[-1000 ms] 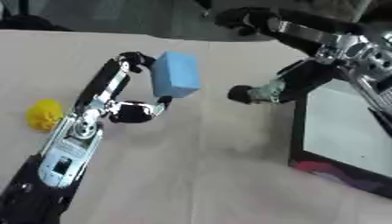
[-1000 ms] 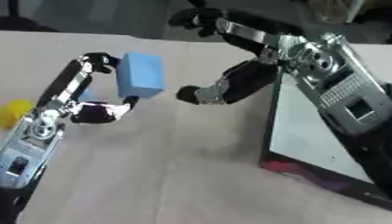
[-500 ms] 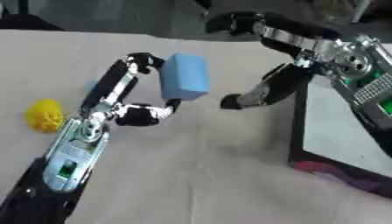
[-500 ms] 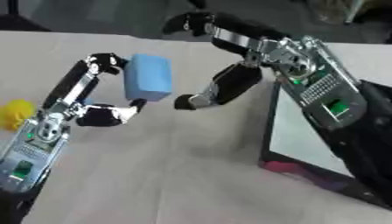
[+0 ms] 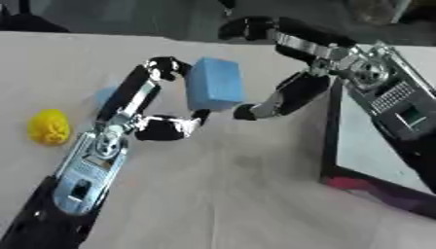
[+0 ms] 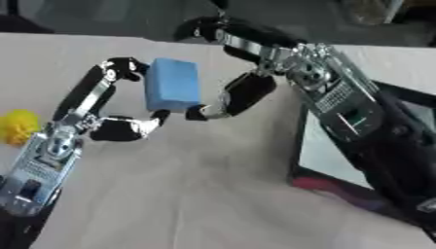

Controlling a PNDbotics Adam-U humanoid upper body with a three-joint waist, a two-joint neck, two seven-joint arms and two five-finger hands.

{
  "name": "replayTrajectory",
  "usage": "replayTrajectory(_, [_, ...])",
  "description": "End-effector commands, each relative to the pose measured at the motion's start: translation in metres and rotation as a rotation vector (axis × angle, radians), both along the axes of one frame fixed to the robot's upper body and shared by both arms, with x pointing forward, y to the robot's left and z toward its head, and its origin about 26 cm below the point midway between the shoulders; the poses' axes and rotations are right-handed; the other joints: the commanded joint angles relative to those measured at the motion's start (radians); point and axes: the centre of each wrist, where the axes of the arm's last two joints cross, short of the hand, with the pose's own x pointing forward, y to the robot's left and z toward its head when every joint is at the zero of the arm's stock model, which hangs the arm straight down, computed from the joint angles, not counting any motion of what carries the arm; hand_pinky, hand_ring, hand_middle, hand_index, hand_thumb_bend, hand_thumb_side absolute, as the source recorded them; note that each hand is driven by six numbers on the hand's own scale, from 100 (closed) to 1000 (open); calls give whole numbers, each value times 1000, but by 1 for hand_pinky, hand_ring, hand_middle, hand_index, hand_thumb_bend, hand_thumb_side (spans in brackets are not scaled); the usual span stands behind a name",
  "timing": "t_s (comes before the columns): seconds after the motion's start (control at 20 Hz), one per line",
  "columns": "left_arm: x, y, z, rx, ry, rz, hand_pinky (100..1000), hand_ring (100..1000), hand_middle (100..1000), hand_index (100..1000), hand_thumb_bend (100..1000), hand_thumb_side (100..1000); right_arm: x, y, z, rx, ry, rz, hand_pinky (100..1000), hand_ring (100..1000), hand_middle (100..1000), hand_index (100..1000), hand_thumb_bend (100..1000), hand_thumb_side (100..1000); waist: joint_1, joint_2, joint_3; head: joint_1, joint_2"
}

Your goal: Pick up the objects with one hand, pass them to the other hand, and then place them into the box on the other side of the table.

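Far left, yellow obj [image 5: 48, 126] sits on table [image 5: 213, 194], untouched. L hand [image 5: 157, 109] pinches blue block [image 5: 214, 90] between fingers and thumb, held above table mid-scene; pickup done. R hand [image 5: 281, 92] is beside block, fingers spread either side (contact unclear), so handover is underway; box [image 5: 374, 146] at right awaits block, placing not yet done.

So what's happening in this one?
The robot's left hand holds a blue block up above the table, pinched between fingers and thumb. The right hand reaches in from the right, fingertips right by the block's lower corner, so a handover looks about to happen. A yellow object lies at the left, and the box waits at the right edge.
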Motion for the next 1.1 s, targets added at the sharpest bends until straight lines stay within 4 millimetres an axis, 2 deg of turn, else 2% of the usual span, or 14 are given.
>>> replayTrajectory(0.05, [-4,-5,13,-19,-49,-36,778,790,608,501,100,129,2,0,7,-8,-32,-7,939,1000,950,927,565,367,-9,-26,3,-7,-1])
replayTrajectory(0.45, [-5,-8,13,-30,-58,-84,779,791,607,500,100,150,10,-1,0,-12,-21,-35,936,1000,932,912,541,355,-13,-23,11,-17,-2])
replayTrajectory(0.55, [-5,-9,13,-31,-56,-88,779,791,607,500,100,152,11,-1,-1,-1,-13,-39,933,1000,889,872,501,329,-13,-22,11,-18,-3])
replayTrajectory(0.85, [-5,-10,11,-26,-45,-92,781,793,608,502,100,159,10,-1,0,87,41,-50,938,1000,783,767,270,270,-11,-19,10,-16,-7])
replayTrajectory(1.0, [-4,-10,10,-15,-35,-90,781,794,609,505,100,159,7,0,1,133,76,-46,937,978,715,702,139,165,-10,-18,9,-15,-9])
replayTrajectory(1.1, [-4,-10,9,-13,-33,-89,780,793,609,507,100,156,6,1,2,154,103,-35,936,964,682,675,100,118,-10,-17,9,-16,-12])
